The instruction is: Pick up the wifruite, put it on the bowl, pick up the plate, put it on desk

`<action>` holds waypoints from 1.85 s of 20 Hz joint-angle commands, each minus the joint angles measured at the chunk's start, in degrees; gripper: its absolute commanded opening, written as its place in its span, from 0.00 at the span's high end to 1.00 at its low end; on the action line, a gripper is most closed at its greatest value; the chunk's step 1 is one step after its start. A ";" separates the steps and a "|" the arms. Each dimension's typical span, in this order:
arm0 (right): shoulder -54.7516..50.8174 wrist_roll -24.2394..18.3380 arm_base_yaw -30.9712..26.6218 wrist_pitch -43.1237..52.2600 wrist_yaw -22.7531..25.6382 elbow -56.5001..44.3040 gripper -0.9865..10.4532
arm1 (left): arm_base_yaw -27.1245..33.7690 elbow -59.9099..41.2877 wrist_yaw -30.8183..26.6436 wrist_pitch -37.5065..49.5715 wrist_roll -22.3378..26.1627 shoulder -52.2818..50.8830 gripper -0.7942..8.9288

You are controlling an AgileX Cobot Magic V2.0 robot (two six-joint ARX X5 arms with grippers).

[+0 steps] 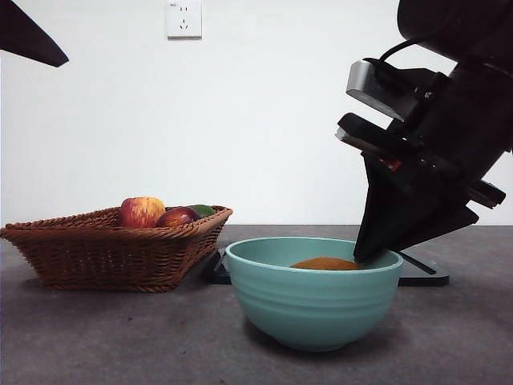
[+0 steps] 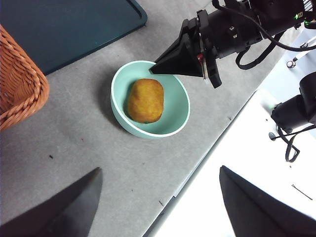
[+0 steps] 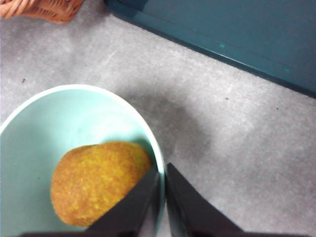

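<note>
Wifruite [image 1: 325, 263] lies inside the teal bowl [image 1: 313, 309], low and centre-right in the front view, only its brown-golden top showing above the rim (the left wrist view shows the whole oval resting on the bowl's floor). The right gripper [image 1: 370, 255] slants down from the upper right of the front view, its black tip at the bowl's right rim. Its jaws are almost closed with only a thin slit between them, holding the bowl's rim, and the tip sits over the rim just beside the fruit. The left gripper [image 2: 158, 190] hangs high over the desk [image 1: 96, 337]; its jaws stand wide apart and empty. A wicker basket [image 1: 112, 249] at the left of the front view holds a streaked apple [image 1: 141, 212] and a dark red fruit [image 1: 177, 216]. A dark teal plate [image 3: 232, 29] lies flat behind the bowl.
</note>
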 commanded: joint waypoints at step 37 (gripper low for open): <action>28.46 -6.80 -15.41 -0.57 -0.04 30.71 0.80 | -0.35 0.33 0.28 0.13 0.85 0.28 0.53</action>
